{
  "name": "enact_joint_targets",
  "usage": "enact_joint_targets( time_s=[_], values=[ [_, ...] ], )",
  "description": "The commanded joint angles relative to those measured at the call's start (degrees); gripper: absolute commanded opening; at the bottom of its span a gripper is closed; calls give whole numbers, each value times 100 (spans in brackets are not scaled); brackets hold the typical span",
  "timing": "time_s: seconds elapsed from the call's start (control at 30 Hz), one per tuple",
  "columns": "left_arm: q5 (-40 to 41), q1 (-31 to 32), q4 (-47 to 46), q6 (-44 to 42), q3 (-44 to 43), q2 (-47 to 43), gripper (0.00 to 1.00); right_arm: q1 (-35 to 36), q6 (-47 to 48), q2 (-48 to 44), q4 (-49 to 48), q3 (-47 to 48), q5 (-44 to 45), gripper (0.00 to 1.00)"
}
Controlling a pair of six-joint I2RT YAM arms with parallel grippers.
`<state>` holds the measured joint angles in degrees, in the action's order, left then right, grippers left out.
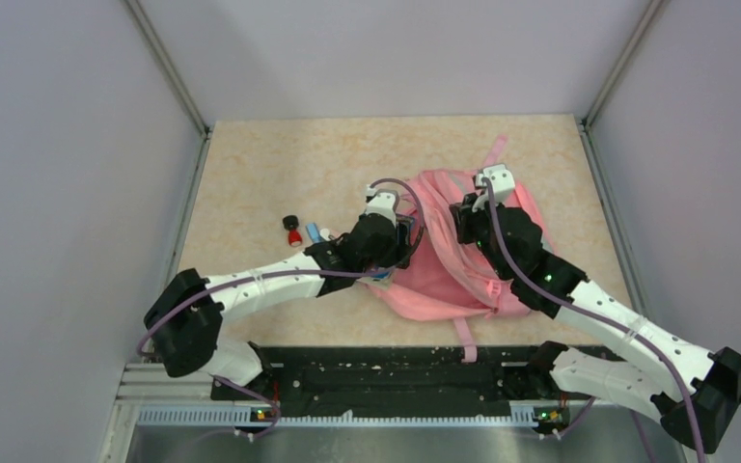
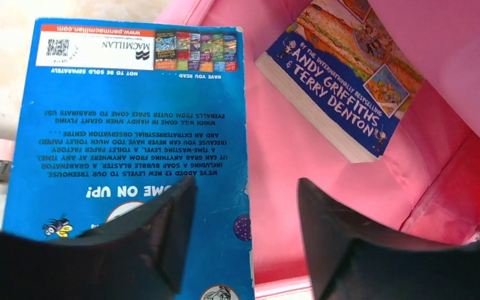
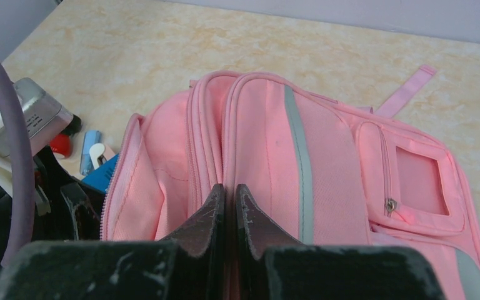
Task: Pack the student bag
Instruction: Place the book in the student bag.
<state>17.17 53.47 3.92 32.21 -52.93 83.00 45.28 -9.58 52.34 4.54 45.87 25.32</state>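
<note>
**Left gripper** (image 2: pixel 245 190), wrist view. The jaws stand clearly apart, roughly half-spread, and nothing is clamped between them. A blue book (image 2: pixel 131 125) lies flat beneath the tool, back cover up and print inverted. It passes under one finger (image 2: pixel 162 231); whether that finger touches the cover cannot be told. The gap between the fingers straddles the book's long edge, partly over the cover and partly over the pink lining of the student bag (image 2: pixel 275 137). Ahead of the fingertips, and towards the other finger's side, a second book (image 2: pixel 344 81) rests inside the bag, tilted, with its authors' names showing. The blue book's far corner reaches over the table (image 2: pixel 0 37).

**Right gripper** (image 3: pixel 230 194), wrist view. The fingers are pressed together, pinching a seamed upper edge of the student bag (image 3: pixel 325 156) beside the open main compartment. The fabric rises directly from between the tips. The front pocket and grey-green trim extend ahead of the tool.

**Overhead view.** The student bag (image 1: pixel 453 265) lies on the table (image 1: pixel 280 164) between the two tools. The left gripper (image 1: pixel 400 231) is at its open side and the right gripper (image 1: pixel 468 217) is on its top. A small red-and-black object (image 1: pixel 292 230) and a light-blue object (image 1: pixel 314 232) sit on the table just outboard of the left gripper.
</note>
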Motion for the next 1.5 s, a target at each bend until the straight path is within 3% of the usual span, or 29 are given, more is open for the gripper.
enact_joint_targets(
  time_s=[0.0, 0.07, 0.2, 0.4, 0.53, 0.67, 0.93, 1.1, 1.27, 1.47],
  values=[
    [-113, 32, 22, -195, -275, -310, 71, -1, 69, -27, -134, 343, 279, 0],
    [-126, 32, 115, -301, -271, -487, 84, -1, 84, -17, -136, 352, 289, 0],
    [-62, -4, 429, -448, -300, -830, 90, 1, 104, 23, -136, 377, 296, 0],
    [-192, -687, 891, -417, -192, -1124, 92, -1, 100, 24, -115, 394, 295, 0],
    [-551, -1446, 594, -22, 409, -1392, 92, 3, 66, 11, -56, 438, 275, 0],
    [-1415, -2012, -167, 85, 930, -1605, 92, 5, 62, 9, -13, 490, 242, 0],
    [-3553, -3099, -1406, 556, 1421, -1053, 91, 4, -41, 7, 19, 503, 171, 0],
    [-4175, -3508, -1674, 512, 1361, -548, 90, 0, -74, -48, 4, 498, 172, 0],
    [-4909, -3511, -1070, 167, 763, 226, 73, 3, -36, -26, -12, 556, 203, 0],
    [-4881, -3516, -1179, 190, 830, 358, 53, -1, -27, 2, -74, 572, 210, 0]
  ],
)
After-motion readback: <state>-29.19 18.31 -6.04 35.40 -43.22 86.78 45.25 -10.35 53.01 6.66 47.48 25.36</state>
